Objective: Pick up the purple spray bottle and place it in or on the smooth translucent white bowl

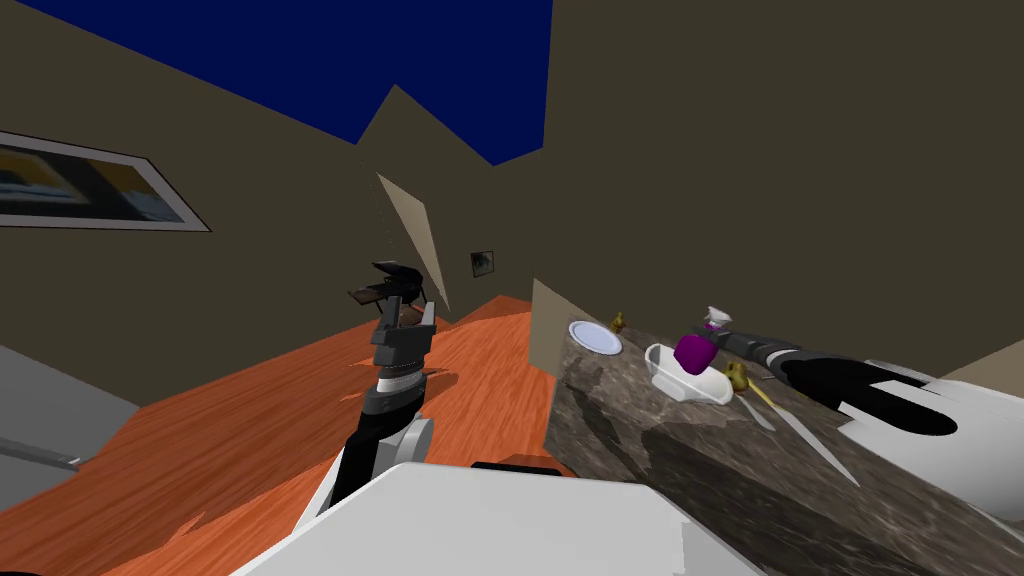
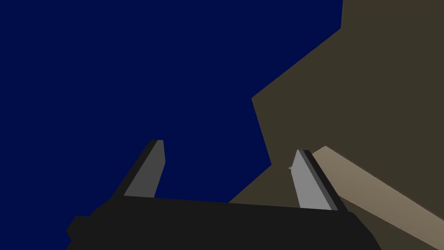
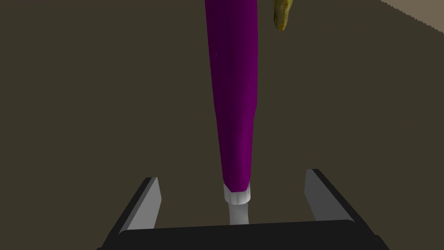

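Note:
The purple spray bottle (image 1: 695, 350) with its white head lies over the white bowl (image 1: 690, 385) on the marbled counter (image 1: 650, 450); its body overlaps the bowl's far rim. My right gripper (image 1: 722, 333) is at the bottle's head end. In the right wrist view the right gripper (image 3: 232, 175) is open. The bottle (image 3: 234, 87) runs out between the fingers (image 3: 145, 204), with a gap on each side. My left gripper (image 1: 405, 318) is raised over the floor, away from the counter, and the left gripper (image 2: 227, 152) holds nothing, fingers apart.
A white plate (image 1: 595, 337) lies on the counter beyond the bowl. Small yellow-brown items sit by the plate (image 1: 618, 322) and beside the bowl (image 1: 737, 376). Thin pale utensils (image 1: 800, 430) lie nearer me. The counter's left edge drops to an orange wooden floor (image 1: 250, 430).

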